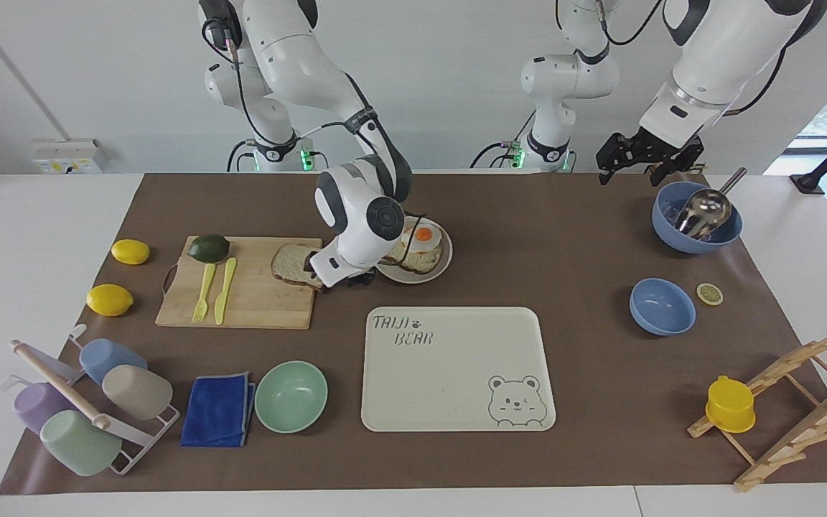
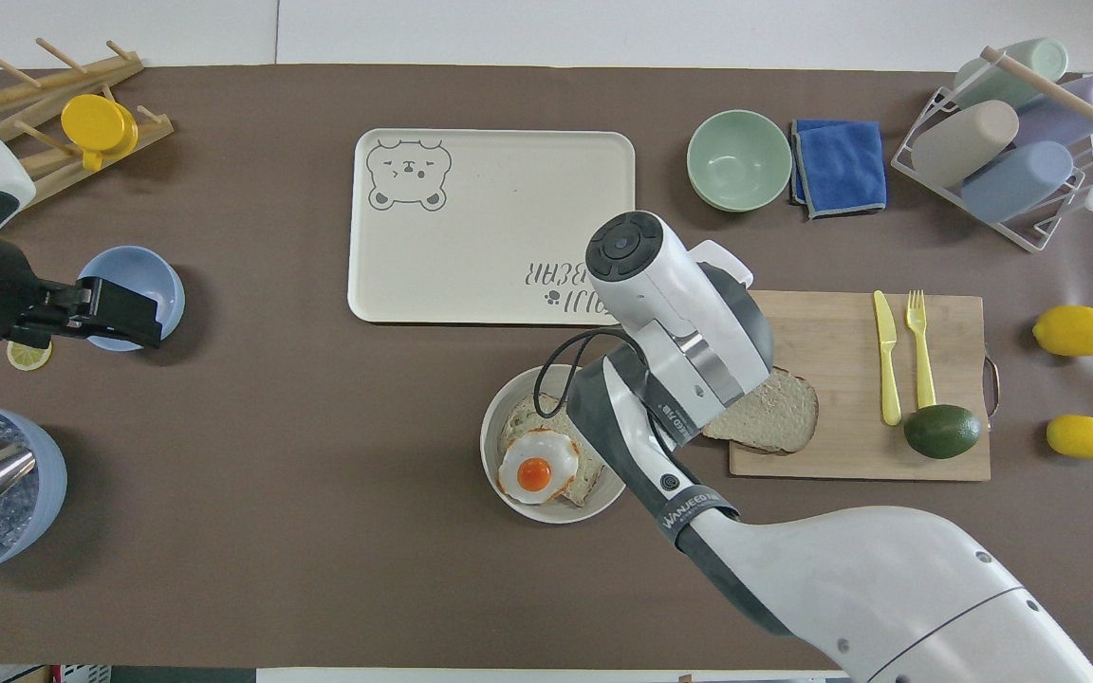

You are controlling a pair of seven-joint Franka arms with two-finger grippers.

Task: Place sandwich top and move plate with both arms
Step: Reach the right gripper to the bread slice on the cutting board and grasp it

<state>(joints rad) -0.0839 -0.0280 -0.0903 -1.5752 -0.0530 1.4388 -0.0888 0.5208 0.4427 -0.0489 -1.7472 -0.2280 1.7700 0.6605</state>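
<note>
Here the sandwich top (image 1: 293,263) is lying flat on the corner of the cutting board (image 1: 241,291) that is toward the plate (image 1: 442,269), one edge overhanging the board a little. The plate is sitting just beside the board on the worktop, carrying the egg-topped slice (image 1: 421,248). The right gripper (image 1: 342,278) is hanging low at the overhanging edge, between bread and plate; its fingers are standing wide apart but hiding under the wrist, so I cannot tell whether they are touching the bread. The left gripper (image 1: 647,159) is waiting with its fingers spread wide and holding nothing, up over the worktop near the small blue bowl. The slice is looking light, soft and crumbly, likely to bend or tear if pinched hard at one corner, so the overhanging crust edge, being firmer, is probably offering the best hold, with a gentle squeeze across the thickness. The plate is looking stiff, smooth and shallow, likely slippery at the rim, which suits a grip from both arms at opposite rim points.
</note>
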